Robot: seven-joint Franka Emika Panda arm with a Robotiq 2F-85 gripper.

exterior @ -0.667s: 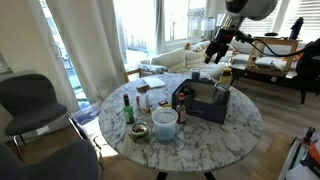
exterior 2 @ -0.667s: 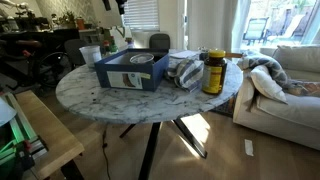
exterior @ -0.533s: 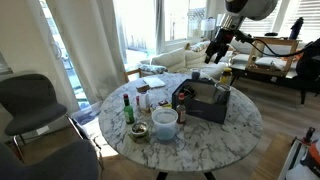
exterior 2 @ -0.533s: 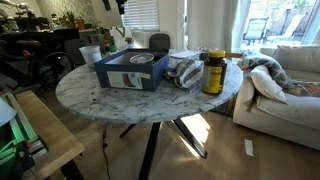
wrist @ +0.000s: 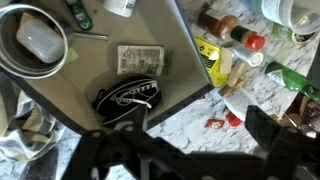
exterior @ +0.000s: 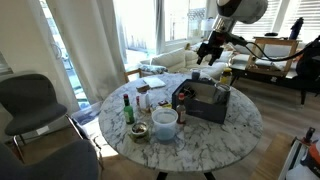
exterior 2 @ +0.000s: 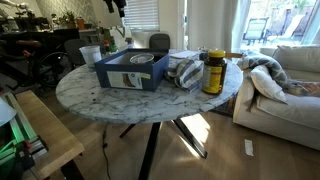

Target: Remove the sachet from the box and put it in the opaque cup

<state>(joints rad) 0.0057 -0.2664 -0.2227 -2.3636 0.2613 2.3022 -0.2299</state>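
Observation:
The dark grey-blue box [exterior: 205, 100] sits on the round marble table [exterior: 230, 135]; it also shows in an exterior view [exterior 2: 132, 70] and from above in the wrist view [wrist: 100, 50]. On its floor lies a small flat pale packet [wrist: 140, 58], the sachet as far as I can tell, between a metal bowl [wrist: 35, 40] and a black object [wrist: 125, 100]. The white opaque cup [exterior: 165, 122] stands near the table's front edge and also shows in an exterior view [exterior 2: 90, 55]. My gripper [exterior: 207, 50] hangs high above the box's far side, open and empty, and its wrist view [wrist: 197, 124] looks down over the box edge.
A green bottle [exterior: 128, 108] and a low glass bowl [exterior: 139, 132] stand beside the cup. A yellow-lidded jar [exterior 2: 213, 72] and a crumpled bag [exterior 2: 185, 72] sit beside the box. Small red scraps [wrist: 215, 122] and spice bottles [wrist: 240, 35] lie on the marble. A chair [exterior: 35, 105] stands close by.
The arm and gripper have shifted slightly to the left above the box in an exterior view. Nothing on the table has moved.

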